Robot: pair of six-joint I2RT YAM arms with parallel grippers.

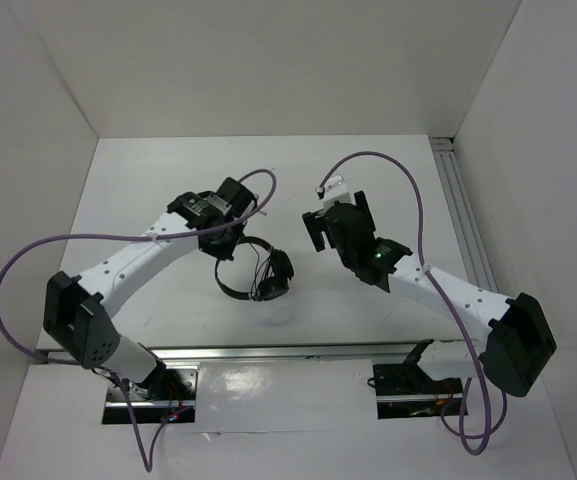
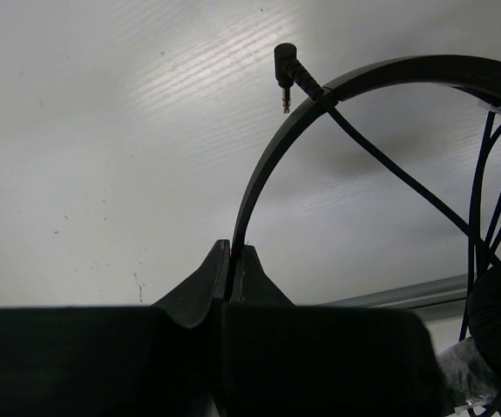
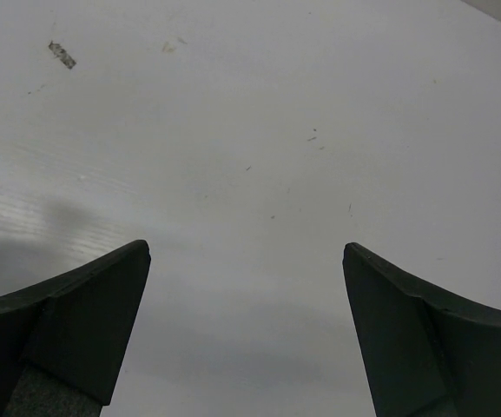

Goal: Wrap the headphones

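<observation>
White scuffed tabletop (image 1: 148, 190) beneath headphones (image 1: 276, 272), white walls (image 1: 268, 60) around

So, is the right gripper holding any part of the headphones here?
No, the right gripper is wide open over the table, with nothing between its jaws.

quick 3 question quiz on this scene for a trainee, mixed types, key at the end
1. True or false: the right gripper holds the headphones.
2. Which part does the left gripper pinch? A ear cup, B headband, C plug.
3. Fill in: the right gripper's jaws stand ____.

Key: 1 false, it holds nothing. 2 B. 3 open.
</observation>
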